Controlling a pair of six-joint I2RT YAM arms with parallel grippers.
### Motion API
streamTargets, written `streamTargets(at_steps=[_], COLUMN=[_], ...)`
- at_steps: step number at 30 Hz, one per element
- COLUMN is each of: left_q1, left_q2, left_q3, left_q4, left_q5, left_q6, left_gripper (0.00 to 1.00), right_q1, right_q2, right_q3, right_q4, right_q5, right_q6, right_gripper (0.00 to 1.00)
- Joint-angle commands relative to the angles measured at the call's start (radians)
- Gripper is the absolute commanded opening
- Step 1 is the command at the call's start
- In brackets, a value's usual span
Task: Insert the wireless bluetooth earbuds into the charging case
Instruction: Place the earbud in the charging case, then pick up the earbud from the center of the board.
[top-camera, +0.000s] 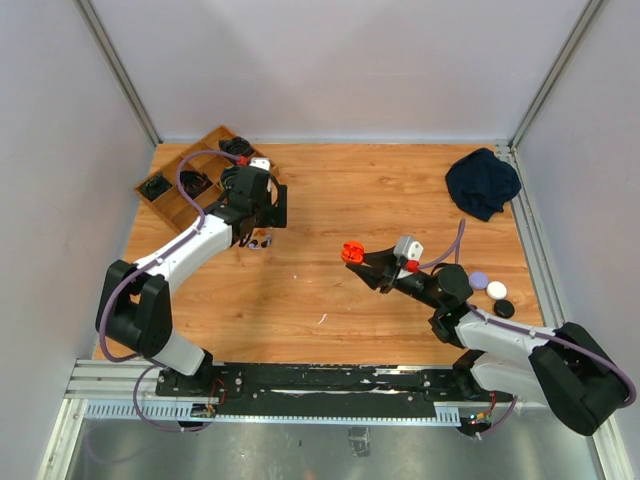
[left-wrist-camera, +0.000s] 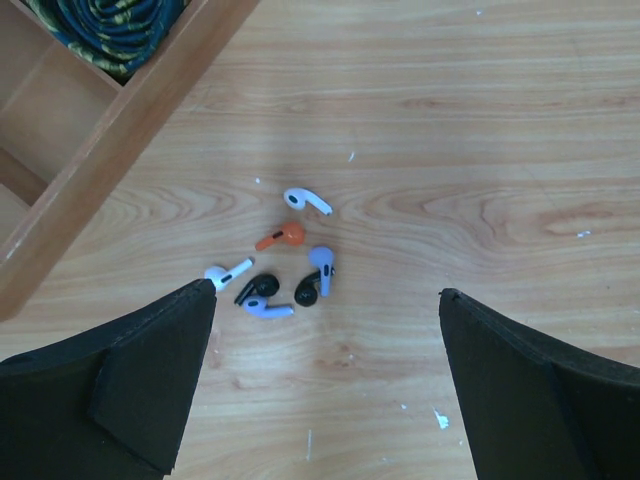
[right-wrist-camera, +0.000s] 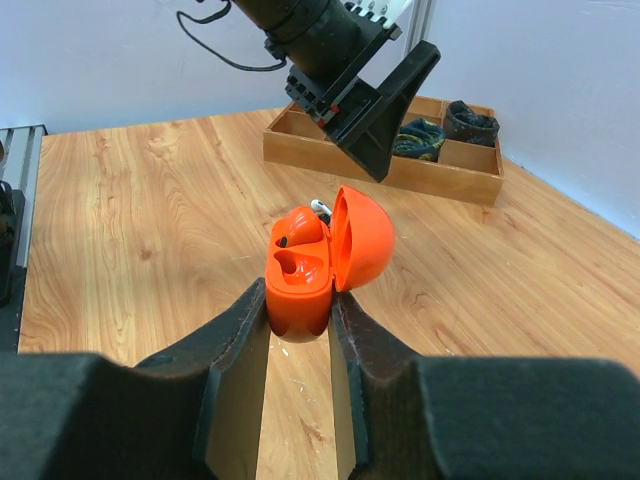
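Observation:
Several earbuds (left-wrist-camera: 282, 237) in white, orange, lavender and black lie in a loose cluster on the wooden table. My left gripper (left-wrist-camera: 325, 290) hovers just above them, open wide, with nothing between its fingers; the cluster sits toward its left finger (left-wrist-camera: 150, 370). From above, the left gripper (top-camera: 262, 215) is beside the tray and the earbuds (top-camera: 262, 240) are just below it. At mid-table my right gripper (right-wrist-camera: 300, 300) is shut on the orange charging case (right-wrist-camera: 300, 280), held upright off the table with its lid (right-wrist-camera: 362, 238) swung open. One socket seems to hold an orange earbud (right-wrist-camera: 297, 228).
A wooden compartment tray (top-camera: 190, 185) with dark items stands at the back left, close to the left gripper. A dark blue cloth (top-camera: 482, 182) lies at the back right. Lavender (top-camera: 479, 281), white (top-camera: 497, 289) and black (top-camera: 504, 309) round cases sit by the right arm.

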Motion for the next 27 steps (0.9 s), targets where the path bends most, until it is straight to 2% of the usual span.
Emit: streamTargets(at_steps=[1, 3, 10, 15, 27], left_q1=[0.053, 0.086, 0.132, 0.188, 0.199], left_q2=[0.051, 0.096, 0.164, 0.272, 0.412], left_q3=[0.066, 0.105, 0.122, 0.174, 0.215], left_q4=[-0.032, -0.071, -0.029, -0.048, -0.069], left_q5=[0.087, 0.179, 0.198, 0.305, 0.347], left_q6=[0.066, 0.069, 0.125, 0.157, 0.148], left_gripper=[0.99, 0.99, 0.99, 0.99, 0.86], right_q1=[-0.011, -0.012, -0.012, -0.011, -0.012], right_q2=[-0.026, -0.032, -0.037, -0.032, -0.031], right_q3=[-0.016, -0.018, -0.02, -0.025, -0.029], right_q4=[0.046, 0.046, 0.047, 0.047, 0.04], right_q5=[0.009, 0.009, 0.009, 0.014, 0.028], right_q6=[-0.022, -0.022, -0.022, -0.026, -0.043], right_gripper=[0.08, 0.08, 0.08, 0.08, 0.08])
